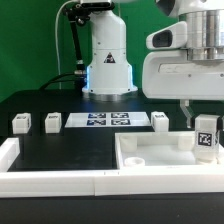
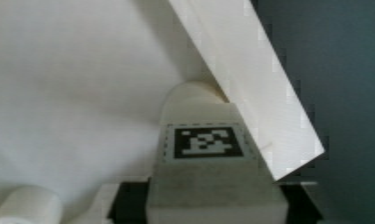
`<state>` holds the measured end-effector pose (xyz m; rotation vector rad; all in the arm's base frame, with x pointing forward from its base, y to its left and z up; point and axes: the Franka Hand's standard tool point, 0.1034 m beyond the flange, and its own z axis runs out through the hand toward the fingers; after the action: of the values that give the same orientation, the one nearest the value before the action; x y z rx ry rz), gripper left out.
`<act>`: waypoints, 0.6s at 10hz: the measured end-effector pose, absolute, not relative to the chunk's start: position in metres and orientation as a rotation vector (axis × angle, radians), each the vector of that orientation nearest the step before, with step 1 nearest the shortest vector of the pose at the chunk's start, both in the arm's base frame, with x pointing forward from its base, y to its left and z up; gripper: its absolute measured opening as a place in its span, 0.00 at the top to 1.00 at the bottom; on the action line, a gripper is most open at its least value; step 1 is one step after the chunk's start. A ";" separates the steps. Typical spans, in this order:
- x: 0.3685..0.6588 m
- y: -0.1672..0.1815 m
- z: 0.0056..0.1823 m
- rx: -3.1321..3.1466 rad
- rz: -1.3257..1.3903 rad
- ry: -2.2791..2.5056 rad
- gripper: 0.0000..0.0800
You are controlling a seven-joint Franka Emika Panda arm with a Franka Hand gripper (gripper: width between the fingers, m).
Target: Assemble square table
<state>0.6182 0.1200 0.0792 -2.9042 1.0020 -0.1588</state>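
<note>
Hand (image 1: 204, 118) tight around tagged leg block (image 1: 206, 140), beside white slab (image 1: 150, 162) rim.

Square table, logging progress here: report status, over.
End effector shut on one leg block, at the tabletop rim. Three other leg blocks stand beside the marker board. Nothing seen in the way.

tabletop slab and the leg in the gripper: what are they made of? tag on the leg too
Square tabletop: looks like white plastic, smooth with a faint sheen; the one-piece raised rim suggests moulding or printing.
Leg held in the gripper: same white plastic look, matte, with a flat top.
Tag: flat printed black-and-white label, probably paper or a sticker; can't tell which.
</note>
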 end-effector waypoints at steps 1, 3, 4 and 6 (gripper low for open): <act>0.618 0.119 0.079 -2.826 -0.152 1.175 0.64; 0.618 0.119 0.079 -2.679 -0.131 1.457 0.63; 0.618 0.120 0.079 -2.614 -0.116 1.562 0.63; 0.618 0.120 0.079 -2.530 -0.111 1.685 0.63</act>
<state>0.6176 0.1197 0.0786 -2.5298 1.6850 -0.1108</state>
